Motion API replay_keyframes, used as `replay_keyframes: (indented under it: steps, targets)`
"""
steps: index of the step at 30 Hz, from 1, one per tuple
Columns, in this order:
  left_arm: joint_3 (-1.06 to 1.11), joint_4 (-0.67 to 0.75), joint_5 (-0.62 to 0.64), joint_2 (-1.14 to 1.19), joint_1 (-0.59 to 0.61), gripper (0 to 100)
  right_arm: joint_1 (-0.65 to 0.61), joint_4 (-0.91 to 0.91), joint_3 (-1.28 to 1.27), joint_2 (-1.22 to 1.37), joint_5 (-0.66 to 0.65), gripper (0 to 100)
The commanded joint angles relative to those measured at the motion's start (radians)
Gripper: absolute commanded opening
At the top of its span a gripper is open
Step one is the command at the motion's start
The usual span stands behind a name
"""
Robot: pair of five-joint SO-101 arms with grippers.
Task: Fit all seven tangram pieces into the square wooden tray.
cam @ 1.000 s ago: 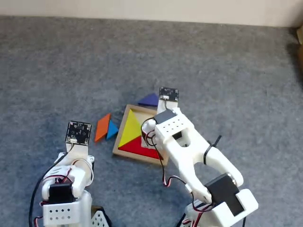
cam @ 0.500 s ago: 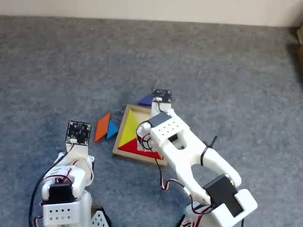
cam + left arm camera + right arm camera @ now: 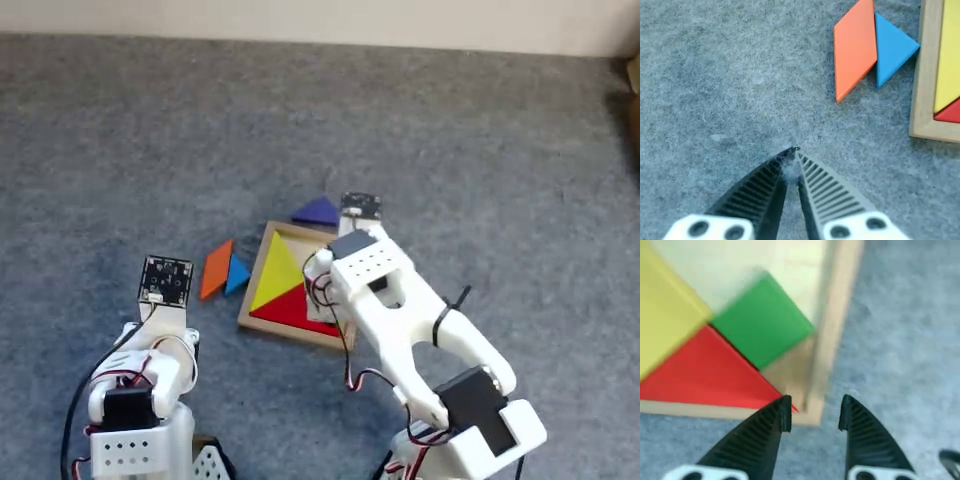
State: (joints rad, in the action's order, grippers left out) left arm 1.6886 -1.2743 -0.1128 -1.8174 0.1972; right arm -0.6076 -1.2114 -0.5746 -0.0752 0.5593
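high view: the square wooden tray lay on the grey table in front of the two arms, with a yellow triangle and a red triangle inside it. just outside its rim, on the left arm's side, lay an orange parallelogram, its long axis running roughly along that rim. a blue triangle touched it, tip aimed at the tray. a purple triangle sat beside the far corner, apex pointing away from the arms.

left wrist view: the left jaws were pressed together, empty, over bare table, well short of the orange and blue pieces.

right wrist view: the right jaws were spread, holding nothing, and hung astride the tray's corner rim. a green square sat cornerwise in the tray, one edge against the red triangle. lowered from there, a jaw would likely catch the rim and shove the tray, which could jolt the green square loose and skew the tray for later pieces.
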Motion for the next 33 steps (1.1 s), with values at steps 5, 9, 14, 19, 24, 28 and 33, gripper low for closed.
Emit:
replay_keyframes:
  steps: [5,9,14,19,24,28,33]
  targets:
    - [0.007,-0.003,-0.003,-0.001,0.001,1,0.097,-0.107,0.077,-0.229,-0.052,15.1]
    - [0.007,-0.003,-0.003,-0.001,0.001,1,0.117,-0.101,-0.008,-0.361,-0.157,2.9]
    - [0.007,-0.003,-0.003,-0.001,0.001,1,0.154,-0.110,-0.105,-0.519,-0.222,1.2]
    - [0.007,-0.003,-0.003,-0.001,0.001,1,0.268,-0.108,-0.216,-0.694,-0.290,1.2]
    - [0.007,-0.003,-0.003,-0.001,0.001,1,0.334,-0.101,-0.406,-0.878,-0.374,1.2]
    - [0.007,-0.003,-0.003,-0.001,0.001,1,0.377,-0.101,-0.527,-1.021,-0.420,1.2]
    - [0.007,-0.003,-0.003,-0.001,0.001,1,0.407,-0.101,-0.647,-1.187,-0.463,1.2]
